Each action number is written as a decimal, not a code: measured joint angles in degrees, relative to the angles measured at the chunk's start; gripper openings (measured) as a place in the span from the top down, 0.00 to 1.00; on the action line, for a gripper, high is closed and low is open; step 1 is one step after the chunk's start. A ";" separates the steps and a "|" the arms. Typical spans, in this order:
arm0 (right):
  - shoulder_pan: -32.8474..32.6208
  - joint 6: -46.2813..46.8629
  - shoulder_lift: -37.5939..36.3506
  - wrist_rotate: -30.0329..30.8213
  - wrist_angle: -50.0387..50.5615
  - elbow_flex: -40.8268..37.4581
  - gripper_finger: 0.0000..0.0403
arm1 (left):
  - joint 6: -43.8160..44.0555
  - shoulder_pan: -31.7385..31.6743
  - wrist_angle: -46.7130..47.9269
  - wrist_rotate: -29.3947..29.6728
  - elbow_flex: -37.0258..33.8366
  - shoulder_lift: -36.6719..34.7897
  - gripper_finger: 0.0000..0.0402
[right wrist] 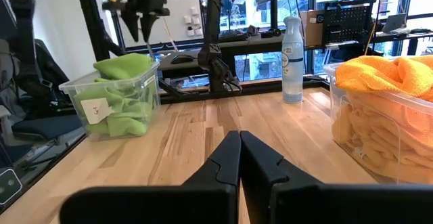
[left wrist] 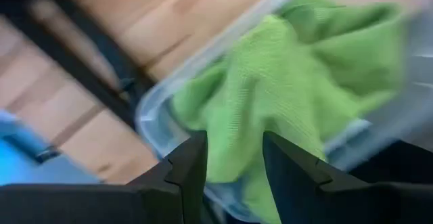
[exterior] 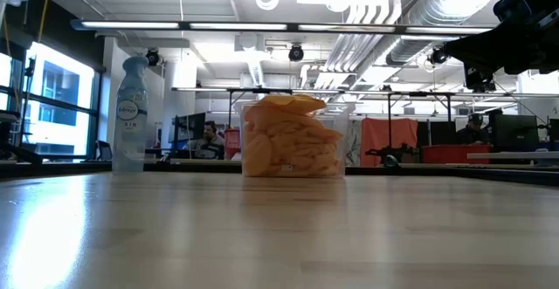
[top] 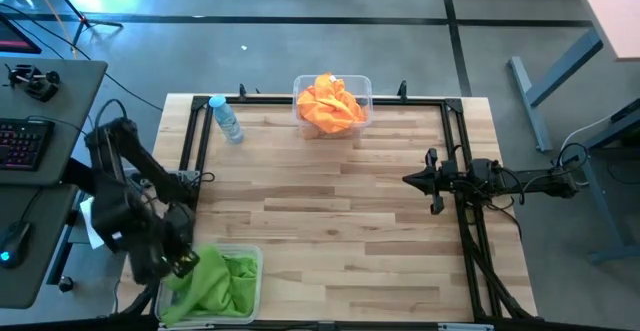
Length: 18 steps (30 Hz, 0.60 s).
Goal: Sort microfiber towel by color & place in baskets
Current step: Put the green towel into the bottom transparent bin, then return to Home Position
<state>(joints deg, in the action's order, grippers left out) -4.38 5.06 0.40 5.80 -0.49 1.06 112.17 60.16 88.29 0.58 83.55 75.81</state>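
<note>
At the near left corner of the worktop (top: 330, 221) stood a clear basket (top: 246, 261) heaped with green towels (top: 225, 279), one fold spilling over its outer rim. The left pincer (top: 185, 262) hung just above that rim; its fingers (left wrist: 189, 166) stood apart, with green cloth showing in the gap between them (whether they touched the cloth could not be told from the wrist view).

Farther in, at the right edge of the worktop, the right pincer (top: 412, 179) pointed toward the middle of the bare wood, well apart from both baskets. Its fingers (right wrist: 226, 158) were pressed together, with nothing between them.

At the far edge, near the middle, the second clear basket (top: 363, 86) was piled with orange towels (top: 330, 104) that rose above its rim. A small clear bottle (top: 226, 119) with a blue cap stood upright to its left, near the far left corner and apart from the basket.
</note>
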 joint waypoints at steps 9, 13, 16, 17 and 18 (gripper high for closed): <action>0.02 0.00 0.00 0.00 0.00 -0.02 1.00 | -5.06 -1.01 -2.07 10.16 0.00 -6.40 0.67; 0.00 0.00 0.00 0.00 0.00 -0.01 1.00 | -14.06 -2.25 1.89 18.25 -1.13 -6.31 0.67; 0.00 0.00 0.00 0.00 0.00 -0.02 1.00 | -28.99 -3.61 -4.00 30.98 -5.36 -6.92 0.70; 0.01 0.00 0.00 0.00 0.00 -0.01 1.00 | -33.91 -4.25 -7.47 34.35 -7.01 -7.35 0.72; 0.01 0.00 0.00 0.00 0.00 -0.02 1.00 | -38.41 -5.22 -10.83 36.70 -8.83 -7.94 0.76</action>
<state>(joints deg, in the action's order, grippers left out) -4.37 5.06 0.40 5.80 -0.49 1.04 73.75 54.94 77.46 37.29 74.72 67.87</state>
